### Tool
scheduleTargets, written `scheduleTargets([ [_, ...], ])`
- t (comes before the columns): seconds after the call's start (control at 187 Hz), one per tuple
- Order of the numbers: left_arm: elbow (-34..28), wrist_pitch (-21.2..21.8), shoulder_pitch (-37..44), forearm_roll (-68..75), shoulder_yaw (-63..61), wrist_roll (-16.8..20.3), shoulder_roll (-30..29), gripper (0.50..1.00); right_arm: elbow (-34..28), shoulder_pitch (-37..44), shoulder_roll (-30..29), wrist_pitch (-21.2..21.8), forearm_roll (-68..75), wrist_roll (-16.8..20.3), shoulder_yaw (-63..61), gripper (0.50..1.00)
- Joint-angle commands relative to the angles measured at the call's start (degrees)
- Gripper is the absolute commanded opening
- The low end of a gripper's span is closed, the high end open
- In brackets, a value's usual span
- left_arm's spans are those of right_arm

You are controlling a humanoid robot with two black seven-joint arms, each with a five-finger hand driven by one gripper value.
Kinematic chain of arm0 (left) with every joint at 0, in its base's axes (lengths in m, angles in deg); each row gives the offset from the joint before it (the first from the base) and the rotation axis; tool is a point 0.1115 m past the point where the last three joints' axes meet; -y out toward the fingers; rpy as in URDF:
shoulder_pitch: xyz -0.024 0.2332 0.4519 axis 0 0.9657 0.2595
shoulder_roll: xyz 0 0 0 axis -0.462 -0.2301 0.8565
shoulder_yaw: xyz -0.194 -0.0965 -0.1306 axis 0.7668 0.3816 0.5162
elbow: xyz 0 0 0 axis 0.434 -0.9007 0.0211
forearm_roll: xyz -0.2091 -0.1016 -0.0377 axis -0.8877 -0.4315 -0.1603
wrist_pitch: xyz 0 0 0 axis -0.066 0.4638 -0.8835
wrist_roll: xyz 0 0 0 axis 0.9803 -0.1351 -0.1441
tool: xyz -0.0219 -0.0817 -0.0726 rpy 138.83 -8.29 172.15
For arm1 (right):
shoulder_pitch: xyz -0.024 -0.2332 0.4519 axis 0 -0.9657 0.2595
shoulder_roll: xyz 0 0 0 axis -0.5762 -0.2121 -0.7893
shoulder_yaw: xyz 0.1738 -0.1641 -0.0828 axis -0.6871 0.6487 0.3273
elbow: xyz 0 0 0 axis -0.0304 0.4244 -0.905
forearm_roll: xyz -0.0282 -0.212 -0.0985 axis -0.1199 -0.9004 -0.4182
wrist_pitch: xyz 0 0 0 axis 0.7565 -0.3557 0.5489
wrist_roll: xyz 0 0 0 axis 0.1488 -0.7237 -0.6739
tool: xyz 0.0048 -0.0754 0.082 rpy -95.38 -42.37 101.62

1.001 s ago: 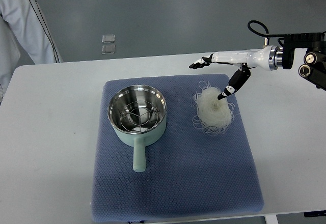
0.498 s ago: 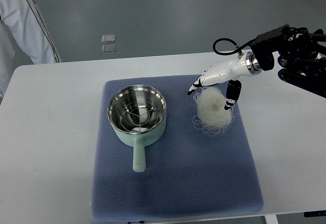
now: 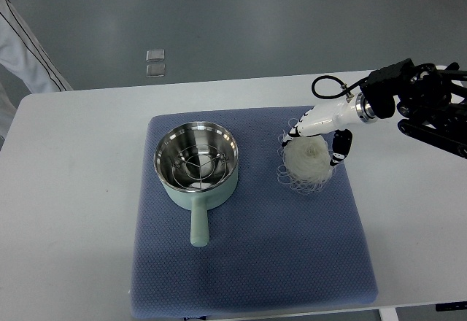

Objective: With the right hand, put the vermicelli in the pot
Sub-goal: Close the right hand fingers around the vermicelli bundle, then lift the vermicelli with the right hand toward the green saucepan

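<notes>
The mint-green pot with the steel lining (image 3: 196, 165) has just a wire rack inside, no noodles. The white vermicelli nest (image 3: 306, 160) sits on the blue quilted mat (image 3: 255, 248), right hand (image 3: 315, 136) over it, fingers (image 3: 293, 130) and thumb straddling the bundle.

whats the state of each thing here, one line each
vermicelli: loose nest on the mat, outside the pot
pot: upright on the mat, no noodles inside, a wire rack in it, handle toward the camera
right robot hand: over the vermicelli, fingers on both sides of it, grip not clear
mat: flat on the table
table: carries the mat
</notes>
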Motion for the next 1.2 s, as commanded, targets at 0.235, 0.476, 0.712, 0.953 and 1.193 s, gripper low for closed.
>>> scheduleTargets([
  [0.235, 0.0, 0.0, 0.0, 0.0, 0.0, 0.0, 0.0, 1.0, 0.29, -1.07, -0.34, -0.19, -0.01, 0.0, -0.11, 0.799],
  [0.476, 0.0, 0.0, 0.0, 0.0, 0.0, 0.0, 0.0, 1.0, 1.52, -1.69, -1.48, -0.28, -0.01, 0.26, -0.02, 0.656],
  [0.712, 0.0, 0.0, 0.0, 0.0, 0.0, 0.0, 0.0, 1.0, 1.52, -1.77, -2.0, -0.36, 0.16, 0.44, -0.55, 0.5],
  [0.953, 0.0, 0.0, 0.0, 0.0, 0.0, 0.0, 0.0, 1.0, 1.52, -0.02, -2.01, 0.07, 1.3, 0.44, -3.45, 0.5],
  [1.193, 0.0, 0.0, 0.0, 0.0, 0.0, 0.0, 0.0, 1.0, 1.52, 2.53, -1.74, 1.13, 1.48, 0.08, -7.32, 0.5],
])
